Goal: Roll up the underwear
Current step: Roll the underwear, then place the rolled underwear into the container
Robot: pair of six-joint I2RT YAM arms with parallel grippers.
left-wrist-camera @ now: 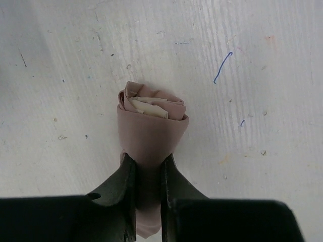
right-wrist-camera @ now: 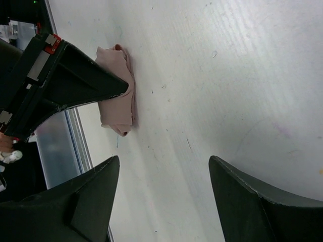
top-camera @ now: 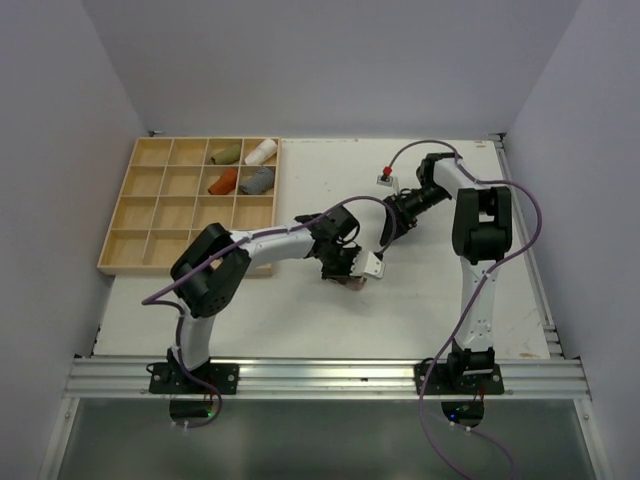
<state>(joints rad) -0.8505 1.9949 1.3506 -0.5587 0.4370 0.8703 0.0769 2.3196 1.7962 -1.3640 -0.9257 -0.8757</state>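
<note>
Two arms reach inward | left pincer (left-wrist-camera: 149, 169) grips underwear (left-wrist-camera: 151, 128) | right pincer (right-wrist-camera: 164, 161) spread

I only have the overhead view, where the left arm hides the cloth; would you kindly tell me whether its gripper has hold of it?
Observer: Yes, the left wrist view shows the left gripper shut around the middle of the pale pink underwear.
Operator: Thank you. Is it rolled?
Observer: It is a tight roll; one end shows spiralled layers.
Operator: And the other arm?
Observer: The right wrist view shows the right gripper open and empty, apart from the roll.
</note>
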